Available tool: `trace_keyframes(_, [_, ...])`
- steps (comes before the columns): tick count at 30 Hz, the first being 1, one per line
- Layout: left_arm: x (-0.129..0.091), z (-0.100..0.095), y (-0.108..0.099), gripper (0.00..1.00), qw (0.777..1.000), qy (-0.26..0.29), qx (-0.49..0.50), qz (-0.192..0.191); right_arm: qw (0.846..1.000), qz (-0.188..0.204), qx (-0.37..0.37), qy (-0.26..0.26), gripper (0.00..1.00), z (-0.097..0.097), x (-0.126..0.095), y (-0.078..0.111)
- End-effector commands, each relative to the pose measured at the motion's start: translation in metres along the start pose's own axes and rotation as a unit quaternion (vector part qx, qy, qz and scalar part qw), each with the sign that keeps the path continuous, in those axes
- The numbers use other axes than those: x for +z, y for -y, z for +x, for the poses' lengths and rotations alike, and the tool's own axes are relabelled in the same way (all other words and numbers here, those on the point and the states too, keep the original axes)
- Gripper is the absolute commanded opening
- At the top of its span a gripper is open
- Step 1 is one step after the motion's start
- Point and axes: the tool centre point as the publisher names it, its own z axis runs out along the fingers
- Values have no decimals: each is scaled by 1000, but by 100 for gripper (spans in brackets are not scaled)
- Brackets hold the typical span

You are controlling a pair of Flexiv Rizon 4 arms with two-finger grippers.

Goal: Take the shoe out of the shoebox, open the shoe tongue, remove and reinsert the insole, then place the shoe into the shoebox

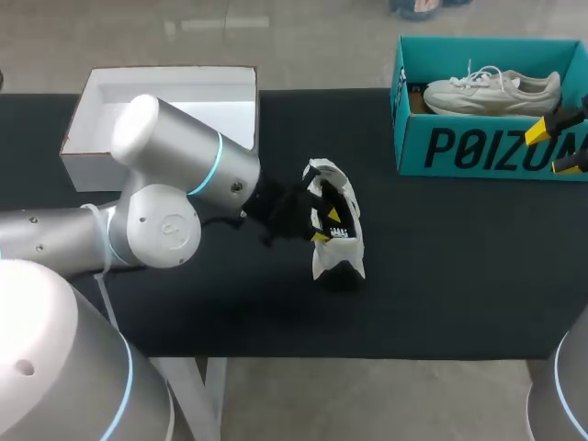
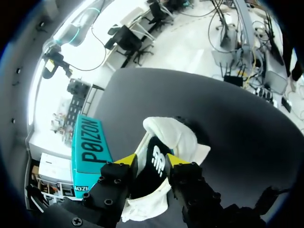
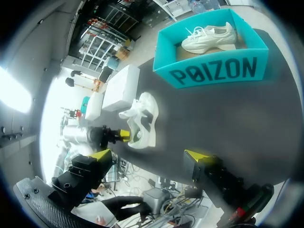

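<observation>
Straddling the black insole [image 2: 156, 167] of the shoe [image 1: 336, 250] mid-table, our left gripper [image 2: 150, 159]: clamped or not, we can't tell. Right gripper [image 1: 554, 147] hangs released beside the shoebox [image 1: 478, 152], far-right corner.

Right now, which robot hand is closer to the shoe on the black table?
Left. The left hand is right at the shoe; the right hand hovers far off beside the teal shoebox.

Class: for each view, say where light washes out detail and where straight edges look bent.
Head view: even light, table edges straight. Left wrist view: white washout beyond the teal box, table edge curved. Right wrist view: washout beyond the shoe on the table, edge likewise curved.
</observation>
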Motion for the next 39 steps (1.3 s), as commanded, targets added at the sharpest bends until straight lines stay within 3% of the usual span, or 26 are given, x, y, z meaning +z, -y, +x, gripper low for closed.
trace_keyframes(1, [-18, -6, -4, 44, 999, -37, 19, -1, 1000, 0, 0, 1, 100, 0, 0, 1])
trace_keyframes(5, [-23, -16, -11, 0, 996, -73, 59, -2, 1000, 0, 0, 1, 100, 0, 0, 1])
trace_keyframes(14, [-12, -37, -10, 0, 971, -169, 168, 30, 1000, 0, 0, 1, 100, 0, 0, 1])
trace_keyframes(18, [0, -38, -10, 0, 959, -205, 191, 43, 1000, 0, 0, 1, 100, 0, 0, 1])
trace_keyframes(28, [25, -16, -12, 0, 933, -288, 207, 64, 1000, 0, 0, 1, 100, 0, 0, 1])
trace_keyframes(34, [40, 12, -7, 0, 914, -315, 246, 74, 1000, 0, 0, 1, 100, 0, 0, 1])
trace_keyframes(39, [48, 20, -4, 0, 905, -327, 254, 91, 1000, 0, 0, 1, 100, 0, 0, 1])
